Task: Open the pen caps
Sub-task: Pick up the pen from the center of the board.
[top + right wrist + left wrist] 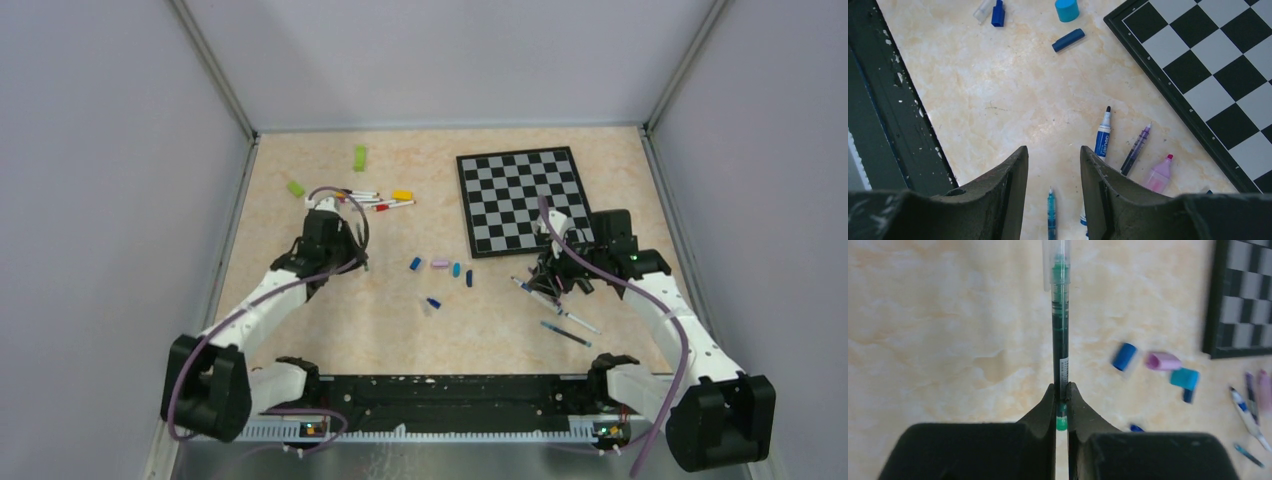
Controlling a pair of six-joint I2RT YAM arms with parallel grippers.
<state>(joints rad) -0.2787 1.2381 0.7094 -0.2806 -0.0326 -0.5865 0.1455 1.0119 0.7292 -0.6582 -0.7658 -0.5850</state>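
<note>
Grip noted at left wrist camera: left gripper [1062,390] clamped on green pen [1060,340], matte black wedge-shaped fingers [1040,416] pressed to both sides of the barrel near its rear end. Barrel slim, round, translucent dark green, with a printed label just ahead of the fingertips; clear cap [1056,265] seated on the far end. Right of the held pen, on marbled beige table [938,330]: blue cap [1124,356], pink cap [1163,361] and teal cap [1184,378], 3 short cylinders lying near one another. Corner of chessboard [1243,295] at upper right, black frame, grey and dark squares.

Right wrist camera: right gripper [1053,152] with fingers spread apart, nothing between them. Under the gap, flat on the table, teal pen [1051,215]. Just right of it, blue-and-white marker [1103,136], uncapped, dark tip bare; then purple pen [1136,149] and pink marker [1158,176], near the chessboard's frame. Dark blue cap [1068,40] farther out. Scuffed black rail [893,110] along the left, paint chipped white.

Top camera: left gripper at mid-left of the table, right gripper by the near corner of the chessboard, well apart. Green block [359,157] and second green block [296,188] toward the far side; yellow block [402,195] just beside a cluster of white-barrelled pens [365,197].
</note>
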